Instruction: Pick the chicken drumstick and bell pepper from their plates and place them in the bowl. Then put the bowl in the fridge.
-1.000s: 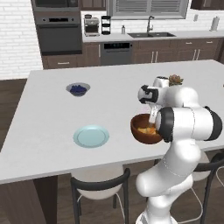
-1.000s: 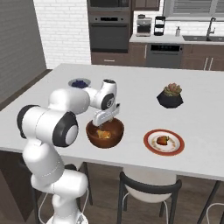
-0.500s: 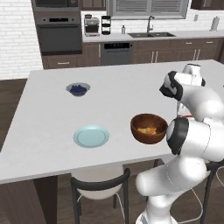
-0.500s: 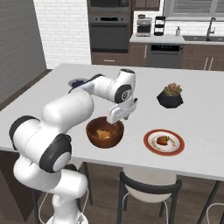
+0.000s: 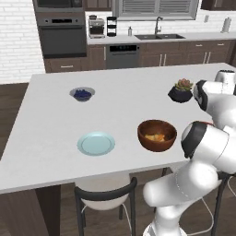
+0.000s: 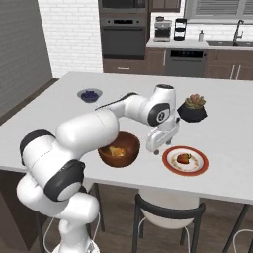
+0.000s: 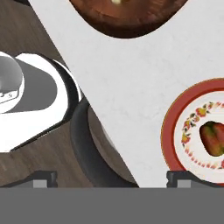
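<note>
The dark wooden bowl (image 6: 118,149) stands near the counter's front edge, and the golden chicken drumstick (image 6: 116,151) lies inside it. Both show again in the left base view, the bowl (image 5: 157,135) holding the drumstick (image 5: 156,137). Right of the bowl, the red bell pepper (image 6: 184,158) rests on the white red-rimmed plate (image 6: 170,163). My gripper (image 6: 157,147) hangs open and empty between bowl and plate, well above the counter. In the hand view the pepper (image 7: 214,138) and its plate (image 7: 175,131) sit at the right edge, with the bowl (image 7: 127,15) at the top. The light blue plate (image 5: 96,143) is bare.
A dark plant pot (image 6: 192,108) stands behind the red-rimmed plate. A small grey bowl of blue berries (image 5: 82,94) sits far left on the counter. A stool (image 7: 83,135) is tucked under the counter edge below my hand. Oven and cabinets line the back wall.
The arm has swung away from above the bowl to the right, toward the red-rimmed plate. The drumstick stays in the bowl.
</note>
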